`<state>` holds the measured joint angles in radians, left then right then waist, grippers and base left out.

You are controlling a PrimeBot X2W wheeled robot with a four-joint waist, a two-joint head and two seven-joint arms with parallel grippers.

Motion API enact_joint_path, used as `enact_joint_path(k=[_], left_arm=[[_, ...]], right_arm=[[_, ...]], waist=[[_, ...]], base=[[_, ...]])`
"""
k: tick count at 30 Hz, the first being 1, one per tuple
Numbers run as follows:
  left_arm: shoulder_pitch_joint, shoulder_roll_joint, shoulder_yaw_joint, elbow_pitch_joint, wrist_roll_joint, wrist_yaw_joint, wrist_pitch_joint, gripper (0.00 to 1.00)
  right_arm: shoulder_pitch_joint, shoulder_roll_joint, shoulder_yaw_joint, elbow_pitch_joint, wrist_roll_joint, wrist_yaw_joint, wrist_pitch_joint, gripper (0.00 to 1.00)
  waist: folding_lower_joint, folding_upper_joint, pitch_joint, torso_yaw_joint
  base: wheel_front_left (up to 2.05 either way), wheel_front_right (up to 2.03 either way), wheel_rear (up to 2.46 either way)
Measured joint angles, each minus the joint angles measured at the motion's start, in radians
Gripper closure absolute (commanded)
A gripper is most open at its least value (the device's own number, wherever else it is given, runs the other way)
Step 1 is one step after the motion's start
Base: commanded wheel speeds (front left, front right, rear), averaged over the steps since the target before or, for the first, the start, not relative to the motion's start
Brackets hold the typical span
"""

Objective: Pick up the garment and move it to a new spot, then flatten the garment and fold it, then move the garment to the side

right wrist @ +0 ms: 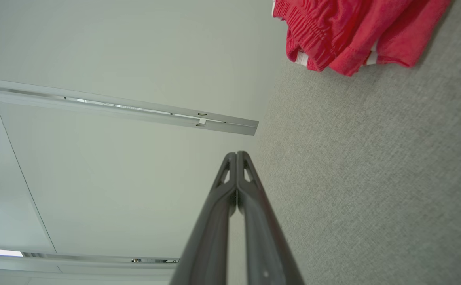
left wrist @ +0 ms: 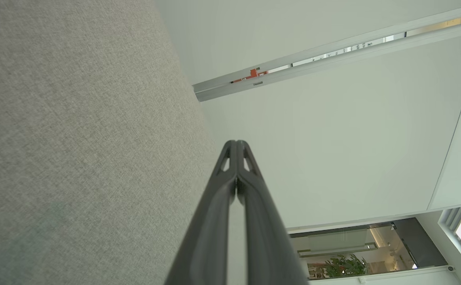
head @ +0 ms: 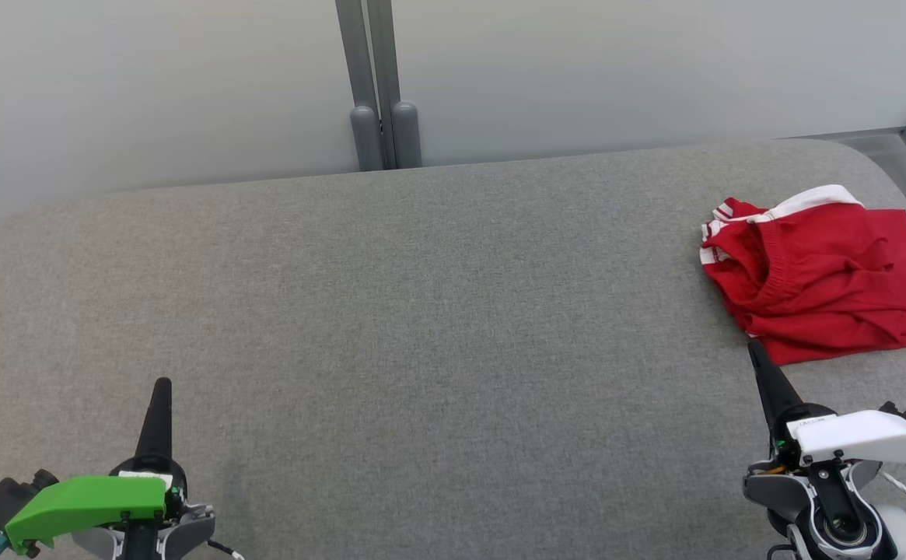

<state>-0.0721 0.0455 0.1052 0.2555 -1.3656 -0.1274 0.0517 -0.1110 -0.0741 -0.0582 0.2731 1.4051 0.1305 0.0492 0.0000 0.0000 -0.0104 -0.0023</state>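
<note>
My left pincer (head: 162, 386) and right pincer (head: 754, 348) are both pressed shut, holding nothing. The red shorts (head: 822, 272) lie folded on the grey padded table (head: 421, 311), just beyond my right tip. I judge the task finished; next I only need to rest.

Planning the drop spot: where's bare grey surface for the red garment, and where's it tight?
Free: the wide stretch of grey surface from the left gripper across to the red garment, and back to the wall posts. Tight: the right side, where the garment lies just beyond the right gripper, running off the head view's right edge.
</note>
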Motion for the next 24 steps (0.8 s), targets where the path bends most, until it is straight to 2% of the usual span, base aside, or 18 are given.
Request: enact_joint_path(k=[24], left_arm=[[-0.022,0.001,0.006,-0.007,-0.176,0.0,0.045,1.0]], right_arm=[[0.0,0.018,-0.042,-0.019,0.146,0.0,0.047,1.0]], waist=[[0.0,0.0,0.009,0.002]], base=[[0.0,0.0,0.0]])
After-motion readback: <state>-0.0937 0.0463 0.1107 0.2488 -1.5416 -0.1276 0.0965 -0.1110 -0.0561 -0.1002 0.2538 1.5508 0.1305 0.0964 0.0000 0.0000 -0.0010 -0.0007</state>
